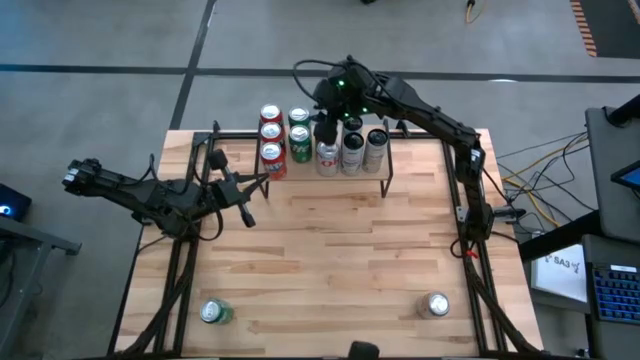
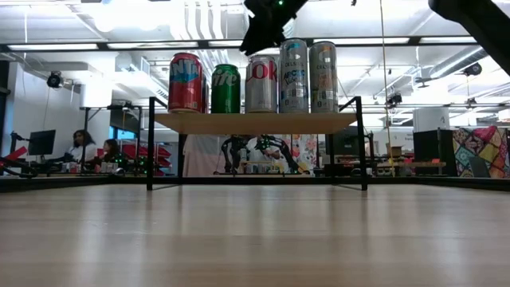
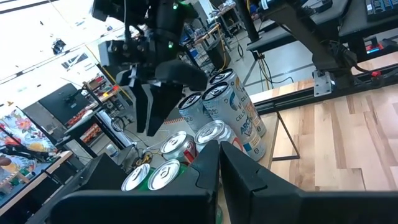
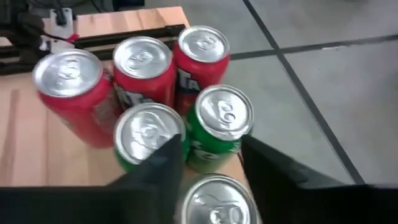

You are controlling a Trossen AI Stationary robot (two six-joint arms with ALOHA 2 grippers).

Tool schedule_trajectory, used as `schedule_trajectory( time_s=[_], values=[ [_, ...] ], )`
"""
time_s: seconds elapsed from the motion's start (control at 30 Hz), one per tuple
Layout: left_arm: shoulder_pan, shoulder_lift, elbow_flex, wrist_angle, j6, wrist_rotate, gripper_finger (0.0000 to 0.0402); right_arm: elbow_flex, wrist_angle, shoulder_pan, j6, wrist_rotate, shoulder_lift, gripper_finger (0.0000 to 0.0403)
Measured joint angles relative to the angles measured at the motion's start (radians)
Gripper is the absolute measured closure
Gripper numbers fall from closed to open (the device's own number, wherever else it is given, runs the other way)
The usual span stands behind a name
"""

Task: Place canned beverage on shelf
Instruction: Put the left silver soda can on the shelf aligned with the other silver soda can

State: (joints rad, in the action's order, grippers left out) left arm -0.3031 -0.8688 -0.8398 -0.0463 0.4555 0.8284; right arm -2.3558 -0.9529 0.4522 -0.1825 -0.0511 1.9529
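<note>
The shelf (image 2: 255, 122) stands at the table's far side and holds several upright cans in red, green and silver. My right gripper (image 4: 211, 142) hangs open over them, just above the top of a silver can (image 4: 217, 202) in the back row (image 2: 260, 84). It holds nothing and its fingers are clear of the can tops (image 2: 255, 40). My left gripper (image 1: 245, 212) waits shut and level to the left of the shelf's front, also holding nothing (image 3: 217, 163).
A green can (image 1: 215, 312) and a silver can (image 1: 437, 305) sit on the tabletop near its front edge, left and right. Bare wood lies between them and the shelf. The shelf's left part (image 1: 225, 150) has red cans on it.
</note>
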Motion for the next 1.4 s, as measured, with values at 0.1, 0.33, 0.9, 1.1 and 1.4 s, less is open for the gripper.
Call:
schedule_trajectory(
  time_s=[0.1,0.33,0.9,1.1,1.4],
  values=[
    [0.0,0.0,0.0,0.0,0.004,0.0,0.0402,0.0,-0.024,-0.023,0.0,0.044,-0.007,0.032],
    [0.0,0.0,0.0,0.0,0.007,0.0,0.0402,0.0,-0.141,-0.08,0.031,0.281,-0.001,0.0392],
    [0.0,-0.003,0.0,-0.008,0.006,0.0,0.0402,0.0,-0.14,-0.094,0.123,0.288,0.013,0.0394],
    [0.006,-0.042,0.001,0.038,0.0,-0.061,0.0402,0.0,-0.167,-0.102,0.047,0.279,-0.07,0.0394],
    [0.101,-0.138,-0.032,0.203,0.049,-0.192,0.0402,0.095,-0.179,-0.136,0.025,0.103,-0.235,0.0394]
  ],
)
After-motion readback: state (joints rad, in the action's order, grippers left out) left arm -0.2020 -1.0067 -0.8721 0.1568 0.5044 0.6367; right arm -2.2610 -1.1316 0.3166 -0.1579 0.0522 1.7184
